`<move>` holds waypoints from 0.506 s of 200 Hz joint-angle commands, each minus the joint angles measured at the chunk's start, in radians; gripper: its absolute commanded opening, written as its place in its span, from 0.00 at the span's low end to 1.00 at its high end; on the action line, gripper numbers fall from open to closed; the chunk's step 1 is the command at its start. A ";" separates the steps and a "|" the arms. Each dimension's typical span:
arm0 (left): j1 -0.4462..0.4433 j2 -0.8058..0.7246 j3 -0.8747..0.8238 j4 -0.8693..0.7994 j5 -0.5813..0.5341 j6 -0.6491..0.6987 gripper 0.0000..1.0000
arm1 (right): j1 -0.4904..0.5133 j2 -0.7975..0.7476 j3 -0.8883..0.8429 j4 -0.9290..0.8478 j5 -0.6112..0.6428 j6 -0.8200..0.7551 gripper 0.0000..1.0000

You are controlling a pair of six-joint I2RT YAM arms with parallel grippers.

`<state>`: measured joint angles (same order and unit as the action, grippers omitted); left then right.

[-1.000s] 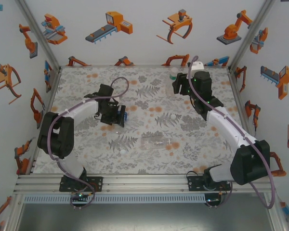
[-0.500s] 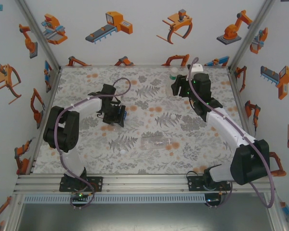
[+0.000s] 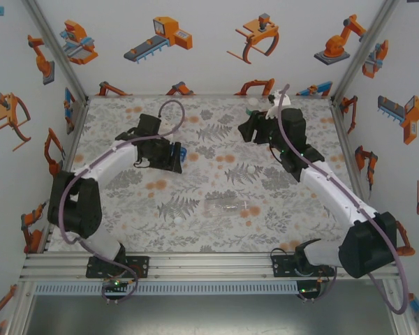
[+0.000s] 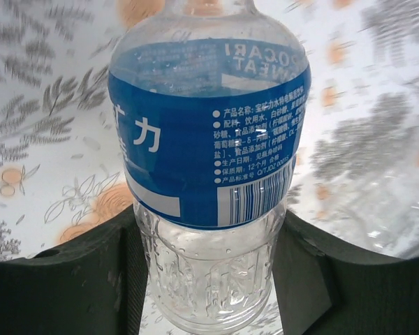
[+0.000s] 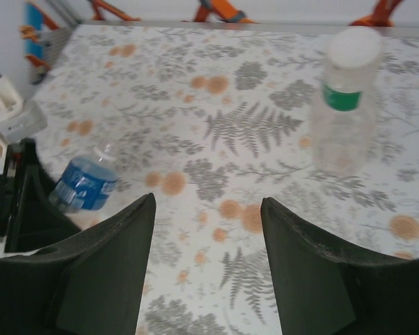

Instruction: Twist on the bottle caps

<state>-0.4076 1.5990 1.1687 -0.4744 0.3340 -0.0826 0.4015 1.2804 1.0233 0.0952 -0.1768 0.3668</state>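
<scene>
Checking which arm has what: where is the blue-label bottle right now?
The blue-label bottle is clamped in the left gripper, left of centre over the mat in the top view, up and left of the clear bottle lying mid-mat.

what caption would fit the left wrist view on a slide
Left gripper closed on the lower body of the clear blue-labelled bottle, fern-patterned mat behind it.

This looks like a robot lab's test booth: white walls [image 3: 209,70] printed with cartoon robots, aluminium frame posts [image 3: 56,50], a left arm [image 3: 108,160] and right arm [image 3: 335,192] bolted to the near rail [image 3: 209,269].
</scene>
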 commanded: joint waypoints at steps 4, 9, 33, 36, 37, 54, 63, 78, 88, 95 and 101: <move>-0.013 -0.128 -0.040 0.154 0.211 0.033 0.43 | 0.039 -0.051 -0.031 0.062 -0.108 0.136 0.58; -0.013 -0.148 -0.050 0.185 0.245 0.031 0.43 | 0.048 -0.057 -0.037 0.082 -0.124 0.154 0.58; -0.013 -0.243 -0.106 0.376 0.409 -0.012 0.43 | 0.094 -0.072 -0.062 0.195 -0.178 0.249 0.62; -0.014 -0.251 -0.112 0.401 0.427 -0.018 0.43 | 0.099 -0.074 -0.063 0.210 -0.182 0.260 0.63; -0.015 -0.255 -0.114 0.409 0.434 -0.021 0.43 | 0.101 -0.074 -0.064 0.214 -0.184 0.263 0.63; -0.018 -0.296 -0.140 0.528 0.510 -0.069 0.42 | 0.135 -0.074 -0.063 0.284 -0.202 0.310 0.69; -0.020 -0.313 -0.147 0.577 0.549 -0.091 0.42 | 0.154 -0.070 -0.061 0.325 -0.216 0.326 0.73; -0.028 -0.335 -0.153 0.642 0.590 -0.124 0.41 | 0.184 -0.061 -0.056 0.398 -0.241 0.345 0.78; -0.033 -0.348 -0.153 0.674 0.614 -0.138 0.41 | 0.206 -0.051 -0.047 0.433 -0.249 0.353 0.79; -0.040 -0.359 -0.152 0.688 0.622 -0.144 0.41 | 0.214 -0.045 -0.041 0.445 -0.252 0.356 0.80; -0.045 -0.366 -0.153 0.700 0.628 -0.148 0.41 | 0.224 -0.039 -0.033 0.453 -0.253 0.356 0.80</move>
<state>-0.4335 1.2804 1.0225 0.0628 0.8391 -0.1707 0.5915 1.2270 0.9657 0.4004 -0.3832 0.6666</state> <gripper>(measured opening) 0.576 0.790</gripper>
